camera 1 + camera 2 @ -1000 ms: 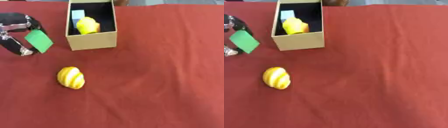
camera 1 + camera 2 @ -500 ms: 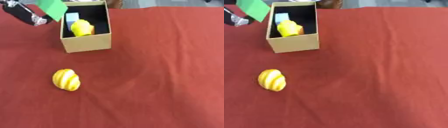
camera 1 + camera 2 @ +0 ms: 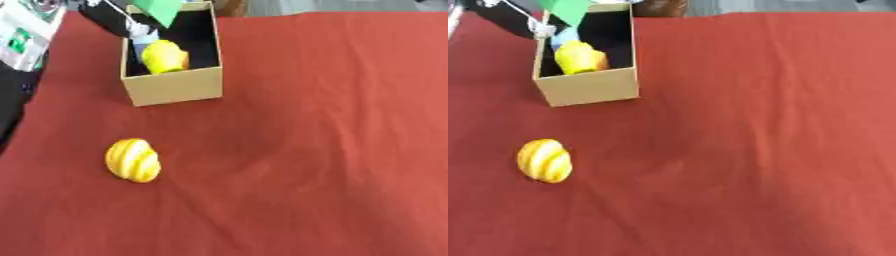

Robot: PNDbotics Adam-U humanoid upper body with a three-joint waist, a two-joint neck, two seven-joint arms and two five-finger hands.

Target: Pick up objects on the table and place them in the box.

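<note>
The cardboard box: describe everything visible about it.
The cardboard box is a tan, open-topped carton with a dark inside, standing upright on the red tablecloth near the far left of the table. Inside lie a yellow object and something pale blue behind it. The left hand hovers over the box's far left corner, holding a green block above the opening. A yellow striped object lies apart, in front of the box.
</note>
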